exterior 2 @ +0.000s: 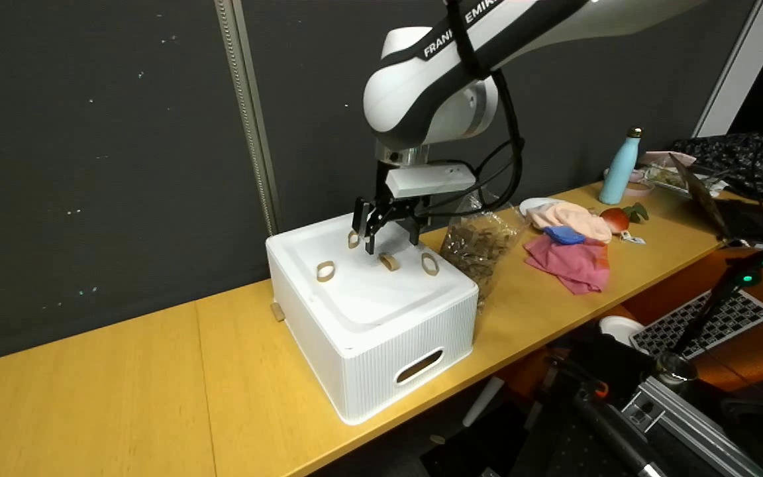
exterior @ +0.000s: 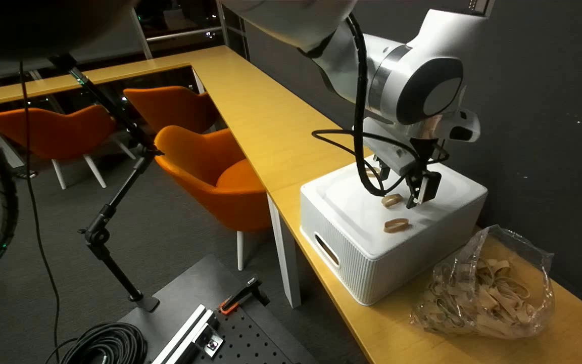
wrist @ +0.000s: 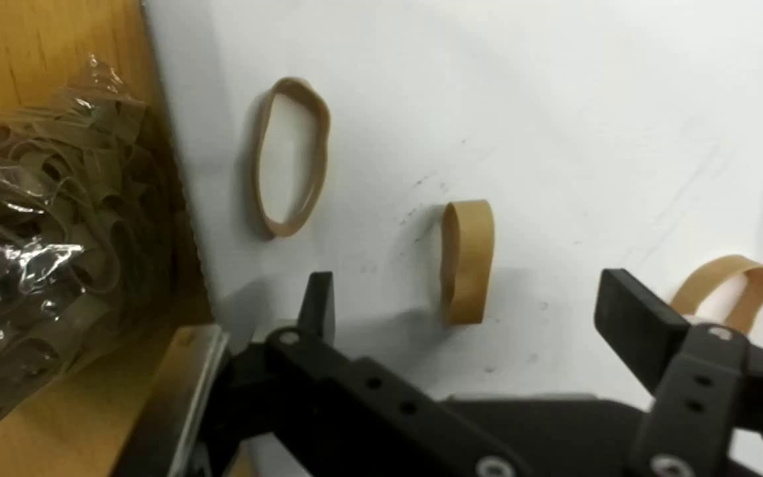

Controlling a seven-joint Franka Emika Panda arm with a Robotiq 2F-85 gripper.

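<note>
Wrist view: fingers (wrist: 643,328) spread abv white box (wrist: 587,119); middle band (wrist: 474,265) lies on it nr their gap, btwn L band (wrist: 282,229) & R band (wrist: 706,281); bag (wrist: 30,258) on table (wrist: 30,40) beside box.

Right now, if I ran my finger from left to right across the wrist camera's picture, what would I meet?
Clear plastic bag of tan bands → open oval loop → narrow tan loop → curled tan loop, partly hidden behind the claw.
</note>
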